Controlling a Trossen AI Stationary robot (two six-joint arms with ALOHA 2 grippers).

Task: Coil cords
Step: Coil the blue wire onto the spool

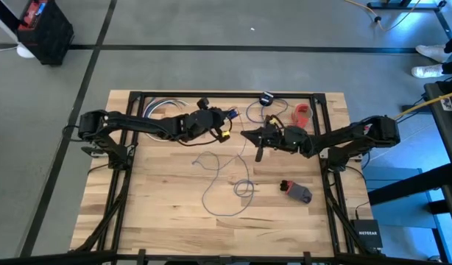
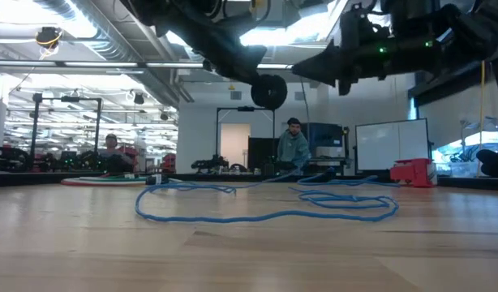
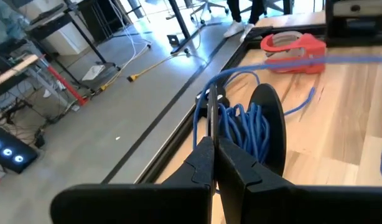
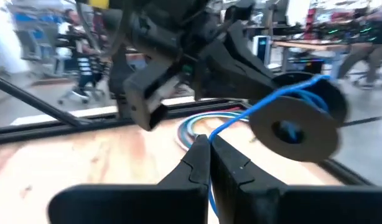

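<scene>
Planks of pale wood table (image 1: 167, 199) under loose blue cord (image 1: 219, 193), workshop behind.

We see a thin bluish-grey cord (image 1: 224, 184) looping loosely across the pale wooden plank table (image 1: 152, 206), both dark arms raised above its far half.

Materials and finishes: pale wood, dark plastic, thin blue cord.

Desk (image 1: 167, 199): light wooden planks, visible grain, smooth with a soft sheen in the low view; dark matt frame bars around it. Cord (image 1: 226, 193): thin blue flexible line, smooth jacket, slightly glossy, part wound on a matt black plastic-looking spool (image 3: 269, 134). Left hand (image 3: 214, 163) and right hand (image 4: 209, 163): dark, matt, hard plastic-looking fingers. Red tape dispenser (image 3: 292, 45): glossy red plastic. Floor (image 1: 211, 29): smooth grey, concrete-like, dull finish.
</scene>
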